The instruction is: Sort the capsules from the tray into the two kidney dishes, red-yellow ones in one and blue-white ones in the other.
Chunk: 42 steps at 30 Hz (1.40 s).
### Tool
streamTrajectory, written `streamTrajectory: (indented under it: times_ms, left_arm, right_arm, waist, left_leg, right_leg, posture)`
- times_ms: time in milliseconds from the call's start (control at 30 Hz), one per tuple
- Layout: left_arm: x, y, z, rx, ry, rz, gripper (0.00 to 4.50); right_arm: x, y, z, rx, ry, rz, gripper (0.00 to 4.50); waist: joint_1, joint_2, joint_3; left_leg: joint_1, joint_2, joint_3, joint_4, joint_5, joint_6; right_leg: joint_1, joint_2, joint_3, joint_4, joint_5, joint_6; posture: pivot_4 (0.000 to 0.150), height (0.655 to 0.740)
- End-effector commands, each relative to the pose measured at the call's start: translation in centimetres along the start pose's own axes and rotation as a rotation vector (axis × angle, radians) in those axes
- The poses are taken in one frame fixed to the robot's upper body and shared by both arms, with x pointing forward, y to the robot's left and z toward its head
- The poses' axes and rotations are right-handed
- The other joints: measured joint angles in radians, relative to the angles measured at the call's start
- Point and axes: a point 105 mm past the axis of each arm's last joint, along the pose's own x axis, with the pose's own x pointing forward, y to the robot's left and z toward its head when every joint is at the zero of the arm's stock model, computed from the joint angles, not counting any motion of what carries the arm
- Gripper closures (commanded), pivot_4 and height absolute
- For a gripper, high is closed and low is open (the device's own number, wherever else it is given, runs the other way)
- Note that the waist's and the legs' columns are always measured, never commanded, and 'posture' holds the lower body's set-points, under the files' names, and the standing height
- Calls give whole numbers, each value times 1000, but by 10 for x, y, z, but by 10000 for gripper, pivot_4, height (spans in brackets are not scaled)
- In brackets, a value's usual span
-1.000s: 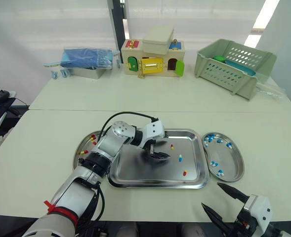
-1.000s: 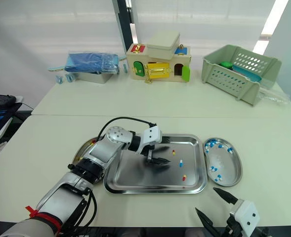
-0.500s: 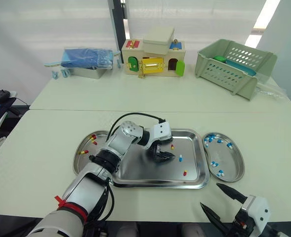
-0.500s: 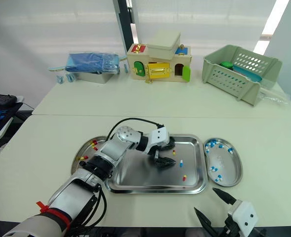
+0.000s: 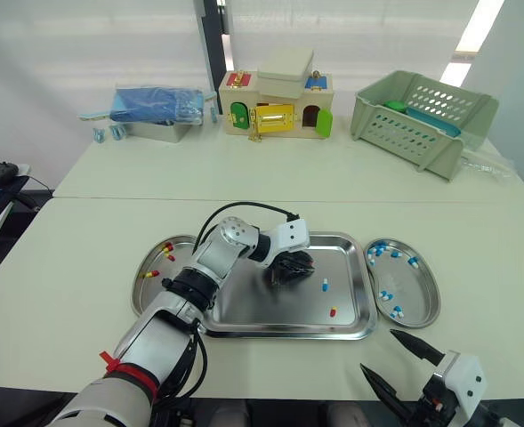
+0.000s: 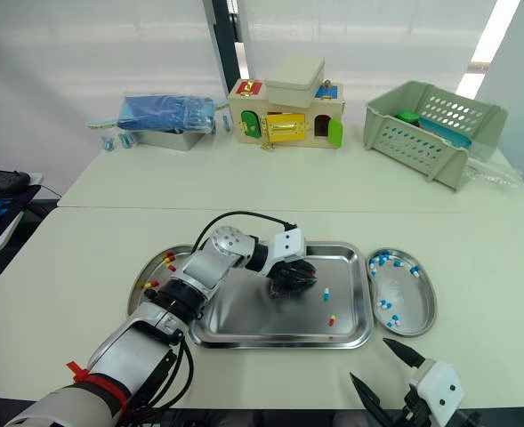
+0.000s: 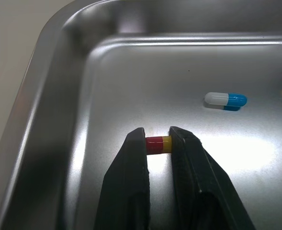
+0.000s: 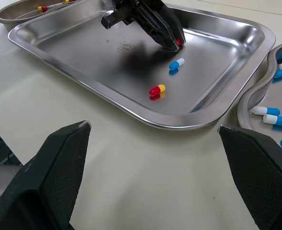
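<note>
My left gripper is low over the steel tray, toward its far right part, and is shut on a red-yellow capsule that lies on the tray floor. A blue-white capsule and another red-yellow capsule lie loose to its right. The left kidney dish holds several red-yellow capsules. The right kidney dish holds several blue-white ones. My right gripper hangs open near the table's front edge, right of the tray, with nothing in it.
On the far table stand a blue bag on a metal box, a wooden toy house and a green basket. A seam runs between the two tables.
My left gripper moved a little to the right over the tray, lowered and shut on the red-yellow capsule. The right gripper stayed where it was.
</note>
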Motion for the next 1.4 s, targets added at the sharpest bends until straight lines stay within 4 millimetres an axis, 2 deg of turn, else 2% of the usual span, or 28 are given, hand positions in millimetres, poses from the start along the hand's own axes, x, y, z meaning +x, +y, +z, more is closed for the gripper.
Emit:
streamTrajectory:
  times_ms: [33, 233, 333, 433, 600, 667, 733, 867, 933, 1033, 1367, 1400]
  left_arm:
    - [-5, -1, 8, 23, -20, -2, 40206]
    - [-28, -2, 27, 2, -76, 23, 40206]
    - [-54, 0, 34, -40, -97, 83, 40206]
    - [-84, -2, 33, -71, -82, 167, 40206]
    - [-150, -14, 1, -190, 30, 384, 40206]
    - [-165, -20, -4, -248, 28, 423, 40206]
    - [-189, -22, -24, -322, 65, 529, 40206]
    - [-217, -33, -53, -407, 130, 649, 40206]
    - [-225, -39, -67, -436, 158, 686, 40206]
    - [-228, -42, -76, -448, 176, 709, 40206]
    - [-220, -40, -82, -453, 175, 703, 40206]
    - [-220, -41, -83, -455, 178, 699, 34161]
  right_arm:
    - [3, 4, 12, -24, -34, 24, 0]
    - [2, 10, 16, -29, -43, 81, 0]
    - [1, 16, 15, -43, -29, 140, 0]
    - [0, 20, 13, -56, -17, 198, 0]
    - [3, 19, 15, -69, -19, 305, 0]
    - [5, 18, 16, -70, -21, 329, 0]
    - [8, 15, 18, -74, -26, 345, 0]
    - [14, 9, 20, -78, -29, 357, 0]
    - [17, 5, 20, -79, -28, 356, 0]
    - [20, 0, 21, -83, -28, 353, 0]
    - [21, -8, 22, -96, -22, 362, 0]
    - [21, -9, 22, -97, -21, 361, 0]
  waist:
    - [0, 0, 0]
    - [-1, 0, 0]
    - [-4, 0, 0]
    - [-9, 1, 0]
    - [-19, 1, 0]
    - [-15, 1, 0]
    - [-6, -1, 0]
    - [1, -1, 0]
    - [1, -1, 0]
    - [5, -1, 0]
    - [2, -1, 0]
    - [2, -1, 0]
  left_leg:
    - [0, 0, 0, 0, 0, 0]
    - [0, 0, 0, 0, 0, 0]
    - [0, 0, 0, 0, 0, 0]
    - [0, 0, 0, 0, 0, 0]
    - [1, 1, 0, 0, 0, 0]
    - [1, 1, -1, 0, 0, 0]
    - [1, 1, -1, 0, 0, 0]
    - [1, 1, -1, 0, 0, 0]
    - [1, 1, -1, 0, 0, 0]
    - [1, 1, -1, 0, 0, 0]
    - [1, 1, 0, 0, 0, 0]
    - [1, 1, 0, 0, 0, 0]
  right_leg:
    - [0, 0, 0, 0, 0, 0]
    - [0, 0, 0, 0, 0, 0]
    - [0, 0, 0, 0, 0, 0]
    - [0, 0, 0, 0, 0, 0]
    - [1, 0, 0, 0, 0, 0]
    - [1, 0, -1, 0, 0, 0]
    - [1, 0, -1, 0, 0, 0]
    - [1, -1, -1, 0, 0, 0]
    - [1, -1, 0, 0, 0, 0]
    - [1, -1, -1, 0, 0, 0]
    - [0, -1, -1, 0, 0, 0]
    - [0, -1, -1, 0, 0, 0]
  posture:
    - [1500, 7400]
    - [1500, 7400]
    - [1500, 7400]
    - [1500, 7400]
    - [1500, 7400]
    - [1500, 7400]
    - [1500, 7400]
    - [1500, 7400]
    - [1500, 7400]
    - [1500, 7400]
    - [1500, 7400]
    - [1500, 7400]
